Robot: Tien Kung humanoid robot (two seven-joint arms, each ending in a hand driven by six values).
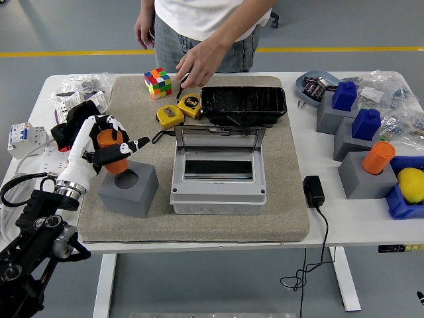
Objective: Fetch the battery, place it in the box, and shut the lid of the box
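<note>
Black left arm [36, 232], white forearm, black-tipped fingers [136, 144].

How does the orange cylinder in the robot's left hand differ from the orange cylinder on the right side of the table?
The held orange cylinder is lifted clear of its grey block in the left hand; the right orange cylinder stands in its grey holder, untouched and tilted. Both look alike in colour and shape.

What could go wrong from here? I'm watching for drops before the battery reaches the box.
The left hand holds the orange battery clear of the gray block with fingers around only part of it, so it might slip on the way. The gray box has its lid standing up at the back; a high carry could knock it. The person's hand hovers near the black tray, close to the likely path.
</note>
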